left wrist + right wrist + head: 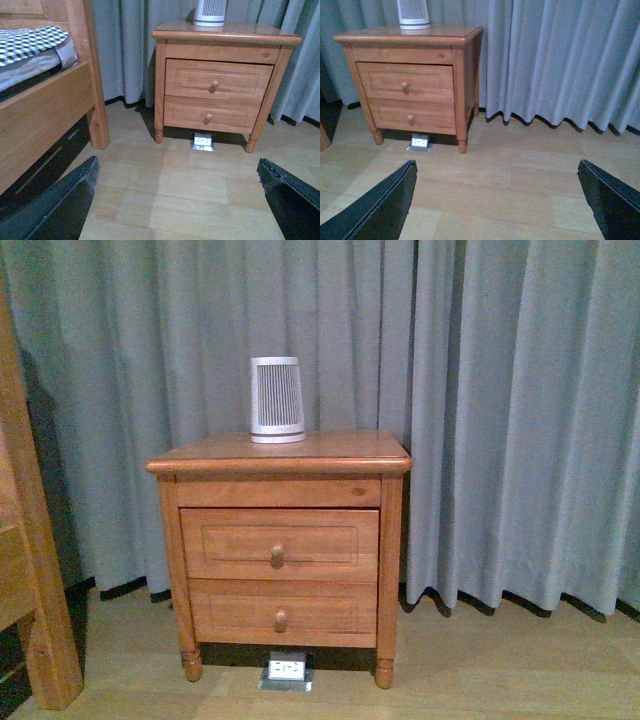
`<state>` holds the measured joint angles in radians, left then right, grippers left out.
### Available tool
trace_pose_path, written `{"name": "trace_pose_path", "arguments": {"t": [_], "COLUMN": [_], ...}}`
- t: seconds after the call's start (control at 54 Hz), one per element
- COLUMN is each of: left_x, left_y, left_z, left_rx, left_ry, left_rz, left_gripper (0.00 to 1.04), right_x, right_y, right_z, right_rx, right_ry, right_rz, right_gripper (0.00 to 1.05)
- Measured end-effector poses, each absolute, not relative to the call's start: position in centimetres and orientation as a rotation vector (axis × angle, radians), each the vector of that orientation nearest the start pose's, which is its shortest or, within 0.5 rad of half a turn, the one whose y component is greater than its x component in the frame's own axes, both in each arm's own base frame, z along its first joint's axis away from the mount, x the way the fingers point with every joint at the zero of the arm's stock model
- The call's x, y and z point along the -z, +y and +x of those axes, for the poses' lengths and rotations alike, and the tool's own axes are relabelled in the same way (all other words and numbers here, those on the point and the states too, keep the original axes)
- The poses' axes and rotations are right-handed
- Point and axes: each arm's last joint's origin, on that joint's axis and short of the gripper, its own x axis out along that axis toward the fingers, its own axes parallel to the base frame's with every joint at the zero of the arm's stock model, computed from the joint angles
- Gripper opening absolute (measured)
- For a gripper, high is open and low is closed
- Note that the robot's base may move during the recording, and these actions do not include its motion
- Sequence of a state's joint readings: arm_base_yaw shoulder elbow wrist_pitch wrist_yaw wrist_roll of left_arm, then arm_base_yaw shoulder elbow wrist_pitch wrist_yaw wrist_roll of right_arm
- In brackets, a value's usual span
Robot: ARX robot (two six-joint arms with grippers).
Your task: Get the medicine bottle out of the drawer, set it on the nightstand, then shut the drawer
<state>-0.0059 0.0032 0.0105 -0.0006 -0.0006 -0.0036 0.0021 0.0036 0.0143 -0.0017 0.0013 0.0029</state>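
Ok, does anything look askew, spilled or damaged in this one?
Nothing stands out. The nightstand stands square, upper drawer and lower drawer shut flush, white ribbed device upright on top. No medicine bottle in view.

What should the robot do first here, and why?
Probably reach for the knob of the upper drawer and pull. The drawer is shut, no medicine bottle shows, and both the left fingers and right fingers hang open, well short of the nightstand.

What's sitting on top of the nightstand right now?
Only a white ribbed tapered device stands on the orange-brown wooden nightstand, toward the back of its top. Nothing else shows there. The upper drawer is shut, so its inside is hidden.
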Motion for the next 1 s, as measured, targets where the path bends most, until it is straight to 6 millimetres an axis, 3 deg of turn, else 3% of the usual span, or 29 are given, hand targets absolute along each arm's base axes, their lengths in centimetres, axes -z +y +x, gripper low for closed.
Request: {"name": "trace_pose_path", "arguments": {"t": [0.999], "left_x": [-16.68], "left_y": [-0.06], "left_z": [9.73], "left_rx": [0.006], "left_ry": [-0.007], "left_rz": [-0.004], "left_gripper": [0.98], "right_x": [-16.79], "right_y": [0.02], "right_z": [9.7], "right_rx": [-0.002], "right_ry": [-0.009], "right_rz": [0.002], "right_gripper": [0.98]}}
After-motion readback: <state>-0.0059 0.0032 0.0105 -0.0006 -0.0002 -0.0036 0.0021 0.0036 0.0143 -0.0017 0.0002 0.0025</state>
